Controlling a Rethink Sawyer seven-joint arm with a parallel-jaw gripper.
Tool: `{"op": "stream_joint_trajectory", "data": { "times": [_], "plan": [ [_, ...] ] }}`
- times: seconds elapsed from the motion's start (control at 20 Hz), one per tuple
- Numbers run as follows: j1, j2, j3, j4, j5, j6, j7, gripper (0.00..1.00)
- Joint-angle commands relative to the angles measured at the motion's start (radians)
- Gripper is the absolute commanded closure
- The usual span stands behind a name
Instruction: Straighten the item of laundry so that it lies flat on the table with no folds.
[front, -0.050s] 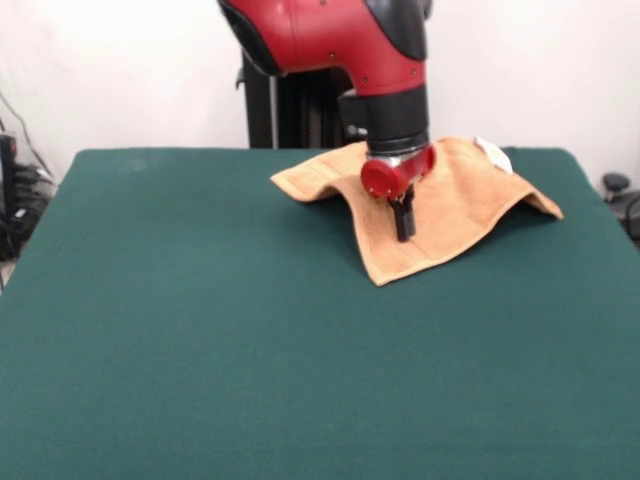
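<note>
**Towel tented at the desk's far right, claw pressed into it**

The green desk (250, 360) lies bare across its whole left half and all of the near side, so there is wide open room there. The towel (450, 215) sits toward the far right; its right corner reaches close to the desk's right edge, and its far edge lies near the far edge.

The arm covers the middle of the towel's far part. The claw (403, 222) shows as a dark pair of fingers close together, tips against the cloth, but whether they pinch any fabric cannot be told. The top of the arm is cut off by the picture's upper edge.

The towel is orange-tan and raised in the middle like a low tent, sloping down to corners at left, right and front. A band runs along its near edges, and a small white tag (492, 152) shows near the far right edge.
</note>
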Motion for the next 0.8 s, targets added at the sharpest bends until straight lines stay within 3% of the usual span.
{"op": "stream_joint_trajectory", "data": {
  "times": [0.05, 0.8],
  "plan": [
    [-0.009, 0.308, -0.030, -0.383, 0.061, -0.047, 0.209, 1.00],
    [-0.070, 0.396, 0.032, -0.502, -0.060, -0.117, 0.229, 1.00]
  ]
}}
